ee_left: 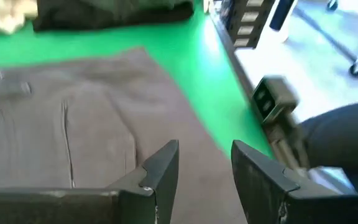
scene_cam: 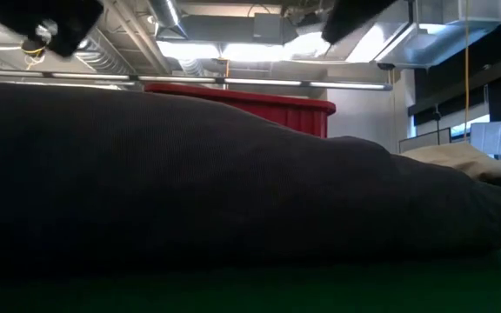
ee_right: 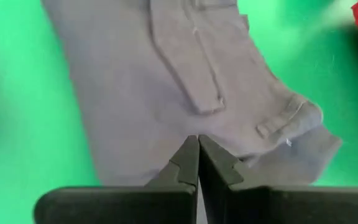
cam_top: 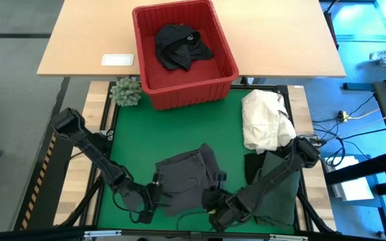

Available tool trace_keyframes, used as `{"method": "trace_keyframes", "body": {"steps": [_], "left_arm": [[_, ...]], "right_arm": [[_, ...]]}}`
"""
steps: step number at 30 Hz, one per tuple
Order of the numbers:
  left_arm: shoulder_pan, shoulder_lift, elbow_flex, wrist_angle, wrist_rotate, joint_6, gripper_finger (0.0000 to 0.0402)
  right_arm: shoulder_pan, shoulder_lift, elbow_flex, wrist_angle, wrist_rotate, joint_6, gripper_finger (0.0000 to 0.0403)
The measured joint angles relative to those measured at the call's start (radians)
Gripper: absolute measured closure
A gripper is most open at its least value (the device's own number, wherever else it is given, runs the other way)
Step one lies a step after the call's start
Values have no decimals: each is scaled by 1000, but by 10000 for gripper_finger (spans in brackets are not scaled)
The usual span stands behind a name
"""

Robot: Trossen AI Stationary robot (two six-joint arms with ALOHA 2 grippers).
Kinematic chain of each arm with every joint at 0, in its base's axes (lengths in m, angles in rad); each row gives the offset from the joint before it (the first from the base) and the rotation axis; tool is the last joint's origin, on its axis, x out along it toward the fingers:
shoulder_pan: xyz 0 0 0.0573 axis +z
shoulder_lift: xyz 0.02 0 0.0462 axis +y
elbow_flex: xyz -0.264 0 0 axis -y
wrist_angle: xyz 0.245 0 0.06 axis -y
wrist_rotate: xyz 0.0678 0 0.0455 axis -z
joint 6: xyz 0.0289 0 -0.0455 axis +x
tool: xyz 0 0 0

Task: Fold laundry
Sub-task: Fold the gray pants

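The dark grey garment (cam_top: 186,177) is soft matt cloth with a fine weave and stitched seams (the right wrist view shows them best). It lies on a smooth matt green mat (cam_top: 173,127). The red basket (cam_top: 223,50) at the far side looks like hard, slightly glossy plastic, with limp black cloth (cam_top: 179,45) in it. The tabletop (cam_top: 86,40) under it is pale smooth wood. The cream cloth heap (cam_top: 265,120) on the right is crumpled and matt

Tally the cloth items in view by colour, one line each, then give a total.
Dark grey garment, on the green mat: 1
Black garments, one in the red basket, one between the cream heap and the dark green garment: 2
Dark green garment, under the right arm: 1
Cream-white cloth heap: 1
Total: 5
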Motion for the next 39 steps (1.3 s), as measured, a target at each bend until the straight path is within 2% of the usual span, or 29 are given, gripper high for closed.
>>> {"method": "trace_keyframes", "body": {"steps": [6, 11, 14, 17, 20, 30, 34, 39], "left_arm": [[-34, -48, 1, 2, -21, 68, 261], [-73, -16, 1, -6, -6, 88, 261], [-100, -3, 1, -7, -4, 85, 261], [-124, 3, 1, -9, -10, 84, 261], [-134, 3, 2, -20, -16, 83, 261], [-124, 3, 2, -169, -27, 31, 260], [-122, 3, 2, -182, -45, 37, 260], [-109, 3, 2, -163, -42, 62, 260]], "right_arm": [[33, 0, 4, -40, -39, -13, 398], [27, 0, 4, -27, -143, -57, 398], [24, 0, 4, -1, -153, -63, 398], [24, 0, 4, 22, -205, -141, 389], [25, 2, 4, 39, -263, -180, 361], [25, 3, 4, 40, -246, -164, 227], [25, 4, 3, 54, -239, -164, 196], [25, 4, 3, 126, -238, -218, 179]]}}
